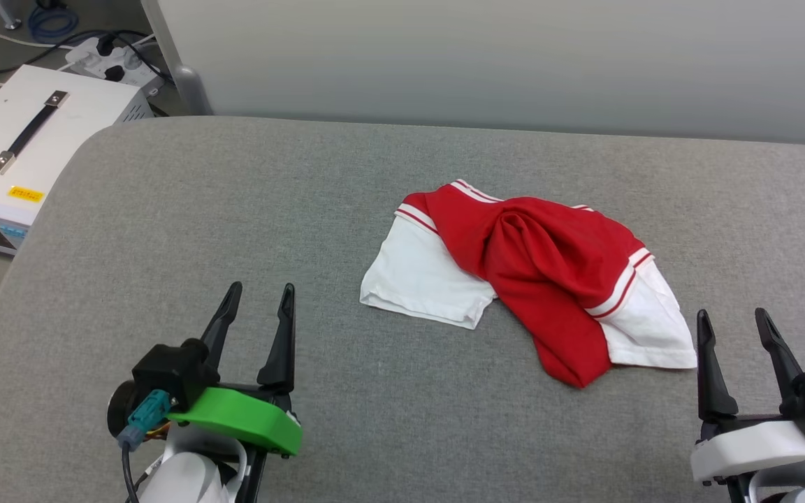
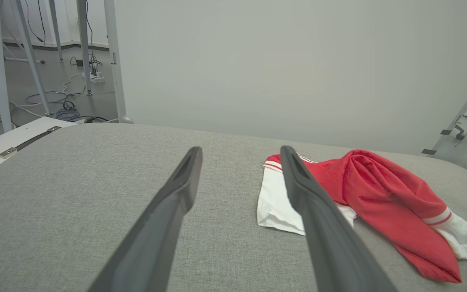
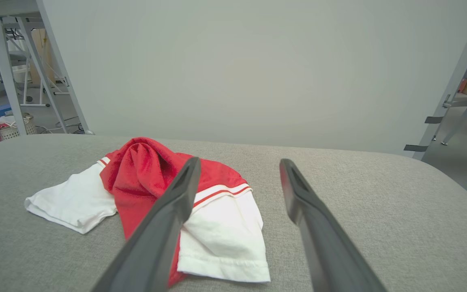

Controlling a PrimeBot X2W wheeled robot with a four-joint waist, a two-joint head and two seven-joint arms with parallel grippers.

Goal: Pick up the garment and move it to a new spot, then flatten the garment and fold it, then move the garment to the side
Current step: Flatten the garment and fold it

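Observation:
The garment [image 1: 542,269] is a red shirt with white short sleeves and red-and-white striped trim, lying crumpled and bunched right of centre on the grey padded table [image 1: 235,209]. The lettering is hidden. My left gripper [image 1: 259,288] hovers open near the front left, well clear of the garment [image 2: 363,190], nothing between its fingers. My right gripper [image 1: 731,313] is open at the front right, just right of the white sleeve [image 1: 650,325]. In the right wrist view the garment [image 3: 144,174] lies ahead and left of the right gripper [image 3: 237,162].
A white box with a black handle [image 1: 32,133] stands off the table's left edge, with a power strip and cables [image 1: 105,59] behind it. A pale wall panel [image 1: 514,63] runs along the table's far edge. A basket [image 3: 12,127] sits on the floor beyond.

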